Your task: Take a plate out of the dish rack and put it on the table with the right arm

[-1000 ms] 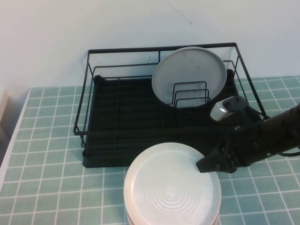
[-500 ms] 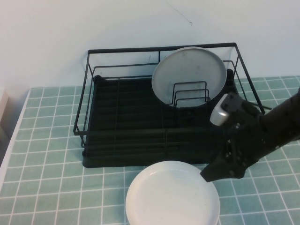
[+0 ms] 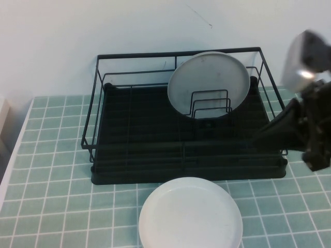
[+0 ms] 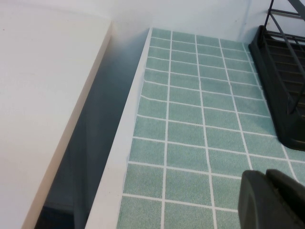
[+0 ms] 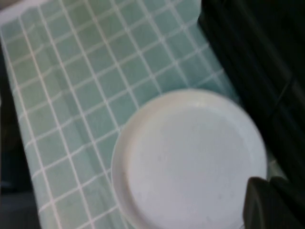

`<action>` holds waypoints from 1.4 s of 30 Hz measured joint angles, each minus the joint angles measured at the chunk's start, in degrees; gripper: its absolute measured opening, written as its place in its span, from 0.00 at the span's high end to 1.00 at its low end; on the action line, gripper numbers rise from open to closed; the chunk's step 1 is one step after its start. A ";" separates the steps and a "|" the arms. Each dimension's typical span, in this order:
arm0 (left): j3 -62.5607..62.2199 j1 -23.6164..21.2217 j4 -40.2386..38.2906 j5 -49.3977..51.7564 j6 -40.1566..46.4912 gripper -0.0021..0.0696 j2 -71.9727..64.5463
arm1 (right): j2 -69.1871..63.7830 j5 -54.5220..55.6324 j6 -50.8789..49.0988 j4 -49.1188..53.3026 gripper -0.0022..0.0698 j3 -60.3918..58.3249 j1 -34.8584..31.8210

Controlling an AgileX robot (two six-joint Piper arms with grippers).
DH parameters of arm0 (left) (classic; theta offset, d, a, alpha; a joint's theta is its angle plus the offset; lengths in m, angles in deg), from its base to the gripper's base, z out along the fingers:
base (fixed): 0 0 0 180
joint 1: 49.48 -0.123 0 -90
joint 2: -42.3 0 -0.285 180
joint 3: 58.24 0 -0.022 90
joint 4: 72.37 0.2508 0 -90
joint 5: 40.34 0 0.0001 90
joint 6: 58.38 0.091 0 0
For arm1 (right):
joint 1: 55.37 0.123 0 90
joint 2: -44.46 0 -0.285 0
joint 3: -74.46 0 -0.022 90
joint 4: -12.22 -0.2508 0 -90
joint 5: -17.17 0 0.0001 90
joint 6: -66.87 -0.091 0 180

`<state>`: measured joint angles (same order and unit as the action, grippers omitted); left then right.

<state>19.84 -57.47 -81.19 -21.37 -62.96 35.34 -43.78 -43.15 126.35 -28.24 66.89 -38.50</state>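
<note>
The glossy white plate (image 3: 190,214) lies flat on the teal tiled table (image 3: 51,170), just in front of the black wire dish rack (image 3: 134,129). My right gripper (image 3: 261,138) is lifted off the plate, up and to the right of it, over the rack's front right corner, shut and empty. In the right wrist view the plate (image 5: 186,157) lies below the right gripper (image 5: 269,195), beside the rack (image 5: 257,57). My left gripper (image 4: 269,191) is shut and empty over the tiles (image 4: 190,105), left of the rack (image 4: 281,62).
A duller grey-white plate (image 3: 209,82) stands upright in the rack's back right, behind wire dividers (image 3: 210,103). The table's white left edge (image 4: 124,157) drops off to a gap beside a white surface (image 4: 43,95).
The right gripper brought the white plate down flat onto the table in front of the rack, let go of it, then rose up and to the right, clear of it.
</note>
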 joint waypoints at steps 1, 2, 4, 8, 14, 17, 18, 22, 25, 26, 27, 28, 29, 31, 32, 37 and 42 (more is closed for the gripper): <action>0.00 0.00 0.00 0.00 0.00 0.98 0.00 | 3.34 2.19 0.41 -1.24 0.96 -1.73 0.00; 0.00 0.00 0.00 0.00 0.00 0.98 0.00 | 6.70 3.98 0.75 -2.02 0.96 -3.15 0.00; 0.00 0.00 0.00 0.00 0.00 0.98 0.00 | 13.50 8.29 1.09 -3.39 0.96 -6.69 0.00; 0.00 0.00 0.00 0.00 0.00 0.98 0.00 | 25.06 13.59 1.30 -3.71 0.96 -12.37 0.00; 0.00 0.00 0.00 0.00 0.00 0.98 0.00 | 40.49 14.17 -5.13 1.89 0.96 -18.29 0.00; 0.00 0.00 0.00 0.00 0.00 0.98 0.00 | 47.11 14.63 -15.62 10.83 0.97 -21.69 0.00; 0.00 0.00 0.00 0.00 0.00 0.98 0.00 | 49.39 14.63 -18.43 13.67 0.97 -22.95 0.00; 0.00 0.00 0.00 0.00 0.00 0.98 0.00 | 58.00 15.98 -24.85 21.48 0.97 -28.05 0.00; 0.00 0.00 0.00 0.00 0.00 0.98 0.00 | 63.50 19.23 -28.98 25.46 0.97 -32.08 0.00; 0.00 0.00 0.00 0.00 0.00 0.98 0.00 | 64.64 20.47 -30.00 26.62 0.97 -33.64 0.00; 0.00 0.00 0.00 0.00 0.00 0.98 0.00 | 65.98 22.51 -31.51 28.11 0.97 -35.41 0.00; 0.00 0.00 0.00 0.00 0.00 0.98 0.00 | 67.19 25.10 -33.22 29.77 0.97 -37.44 0.00; 0.00 0.00 0.00 0.00 0.00 0.98 0.00 | 68.06 28.22 -35.08 31.50 0.97 -39.27 0.00; 0.00 0.00 0.00 0.00 0.00 0.98 0.00 | 69.98 34.72 -42.24 37.51 0.97 -44.55 -0.27; 0.00 0.00 0.00 0.00 0.00 0.98 0.00 | 70.98 36.86 -46.98 40.81 0.97 -46.80 -0.59; 0.00 0.00 0.00 0.00 0.00 0.98 0.00 | 76.31 40.58 -63.80 50.37 0.97 -59.37 -5.12; 0.00 0.00 0.00 0.10 0.00 0.98 0.00 | 80.62 40.89 -65.50 50.76 0.97 -66.75 -9.91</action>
<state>19.84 -57.47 -81.19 -21.28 -62.96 35.34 36.84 -2.26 60.84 22.52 0.14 -48.42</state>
